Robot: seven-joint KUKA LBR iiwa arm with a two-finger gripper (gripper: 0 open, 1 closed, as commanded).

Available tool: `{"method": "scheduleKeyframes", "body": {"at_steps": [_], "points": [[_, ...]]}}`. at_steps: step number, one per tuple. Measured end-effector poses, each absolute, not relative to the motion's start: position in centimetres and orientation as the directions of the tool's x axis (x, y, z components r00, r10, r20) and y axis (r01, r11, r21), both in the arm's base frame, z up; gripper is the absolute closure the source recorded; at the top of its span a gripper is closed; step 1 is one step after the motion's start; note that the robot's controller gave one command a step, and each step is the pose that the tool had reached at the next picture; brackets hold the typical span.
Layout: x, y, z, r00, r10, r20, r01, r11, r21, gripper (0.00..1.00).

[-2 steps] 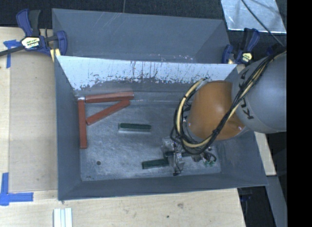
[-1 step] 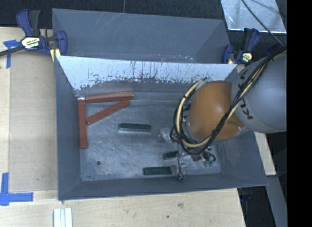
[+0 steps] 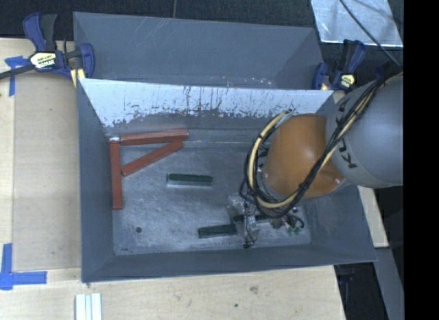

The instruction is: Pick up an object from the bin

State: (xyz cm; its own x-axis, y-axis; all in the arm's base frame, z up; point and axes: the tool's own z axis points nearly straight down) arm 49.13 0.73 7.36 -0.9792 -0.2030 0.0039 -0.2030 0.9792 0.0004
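- Bin [image 3: 96, 195], left part: three red-brown flat strips [image 3: 147, 137] lie touching in a rough triangle against the left wall, well apart from the gripper. No marking can be read on them.
- Bin, middle: a short dark green bar [image 3: 190, 180] lies flat and alone on the floor. It bears no legible label.
- Bin, front: a second dark flat bar [image 3: 215, 231] lies near the front wall (the likeliest thing to be picked, being nearest the tool). Its right end runs up to the gripper.
- Gripper [image 3: 247, 235]: it is low over the floor at that bar's right end. Whether it is open or closed, or has hold of the bar, cannot be told.
- Risk one: a grasp at the very end of the bar would probably let it swing down or slip free on lifting, since most of its length lies off to one side.
- Risk two: the bar is thin and flat on the floor, so a close could skid over it or scrape the metal.
- Risk three: the sloping front wall is near and could foul the tool.
- Arm [image 3: 374, 140], behind the orange cover [image 3: 295, 161]: black lettering on the grey casing is crossed by cables [image 3: 264, 147] and cannot be read in full.
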Motion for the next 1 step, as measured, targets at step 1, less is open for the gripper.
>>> {"method": "scheduleKeyframes", "body": {"at_steps": [1], "points": [[49.33,0.74,7.23,-0.979,-0.203,-0.006,-0.203,0.979,-0.001,0.0]]}}
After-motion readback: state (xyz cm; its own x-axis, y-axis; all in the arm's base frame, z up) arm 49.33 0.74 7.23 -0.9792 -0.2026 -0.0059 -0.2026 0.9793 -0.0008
